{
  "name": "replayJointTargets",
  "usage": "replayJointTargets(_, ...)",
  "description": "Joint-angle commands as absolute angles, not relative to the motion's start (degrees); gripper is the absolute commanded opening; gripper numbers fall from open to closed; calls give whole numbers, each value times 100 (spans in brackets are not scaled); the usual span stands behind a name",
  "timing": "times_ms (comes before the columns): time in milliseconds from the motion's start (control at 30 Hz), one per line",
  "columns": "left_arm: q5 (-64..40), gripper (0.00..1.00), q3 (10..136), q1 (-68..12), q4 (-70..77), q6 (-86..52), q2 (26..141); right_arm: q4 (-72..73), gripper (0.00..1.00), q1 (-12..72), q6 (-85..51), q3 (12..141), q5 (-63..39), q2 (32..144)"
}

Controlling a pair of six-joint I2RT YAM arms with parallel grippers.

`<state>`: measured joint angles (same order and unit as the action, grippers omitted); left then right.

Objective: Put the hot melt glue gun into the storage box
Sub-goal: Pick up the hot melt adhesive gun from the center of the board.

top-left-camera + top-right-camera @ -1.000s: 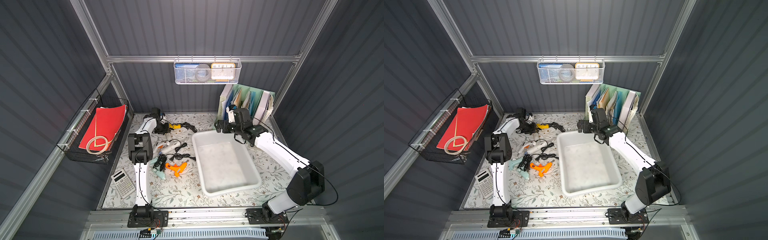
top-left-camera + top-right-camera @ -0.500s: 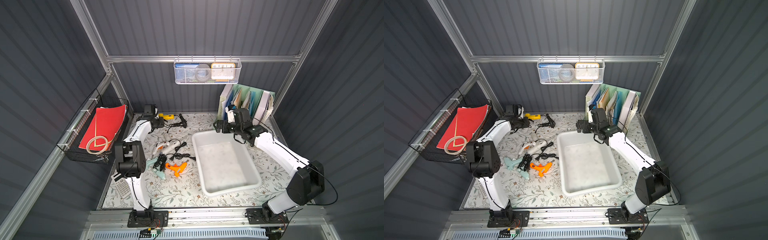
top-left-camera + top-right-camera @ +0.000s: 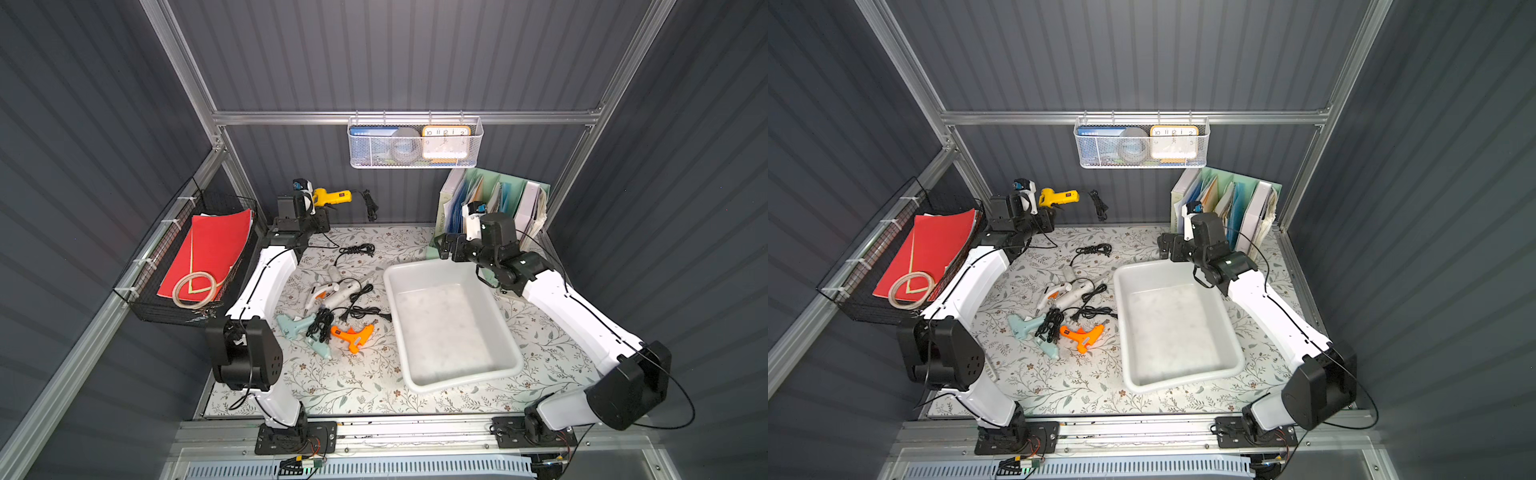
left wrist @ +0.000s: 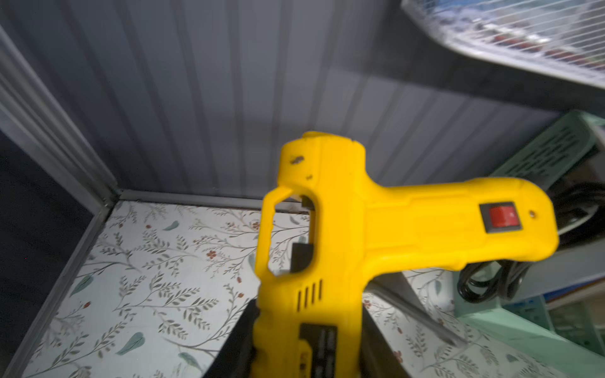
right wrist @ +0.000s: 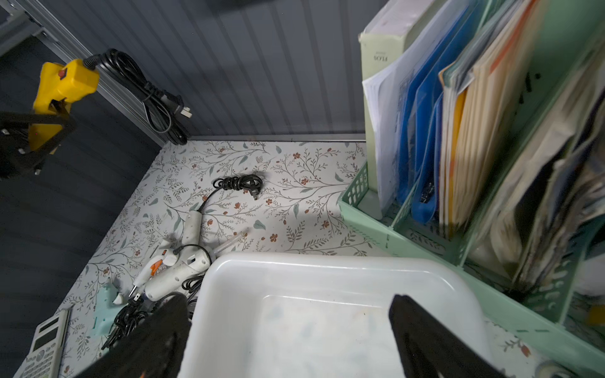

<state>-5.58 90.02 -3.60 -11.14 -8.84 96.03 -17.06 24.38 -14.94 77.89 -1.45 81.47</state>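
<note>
Gripping the yellow glue gun (image 3: 332,196) aloft at upper left, the left claw (image 3: 312,200) has yet to reach the empty storage box (image 3: 444,328); right claw (image 3: 445,248) gapes, holding nothing.

yellow glue gun (image 3: 332,196), red switch (image 4: 501,216), black cord (image 3: 370,205). box (image 3: 430,267) milky white. mat (image 3: 332,390) white with grey-green leaf and small red flower print. orange glue gun (image 3: 353,336), pale teal glue gun (image 3: 293,326). folder (image 3: 208,253) red. file rack (image 5: 409,242) mint green.
</note>
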Motion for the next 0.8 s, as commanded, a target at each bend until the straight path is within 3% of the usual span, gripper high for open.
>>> replayJointTargets(0, -1094, 0, 8849, -562, -546, -1014, 9244, -1666, 99, 2429, -1306, 7828, -289, 7928)
replayJointTargets(300, -2059, 0, 8471, -1082, -189, 62, 9071, -2572, 95, 1951, -1297, 8745, -2906, 7885)
replayJointTargets(500, -3014, 0, 8428, -1450, -319, 1023, 9212, -2210, 79, 1172, -2157, 8835, -5052, 8090)
replayJointTargets(667, -3413, 0, 8813, -1893, -735, 1555, 9567, -2397, 68, 1112, -2136, 9041, -5313, 8385)
replayJointTargets(767, -3588, 0, 9044, -2126, -969, 1821, 9786, -2317, 66, 1114, -2233, 9053, -5497, 8536)
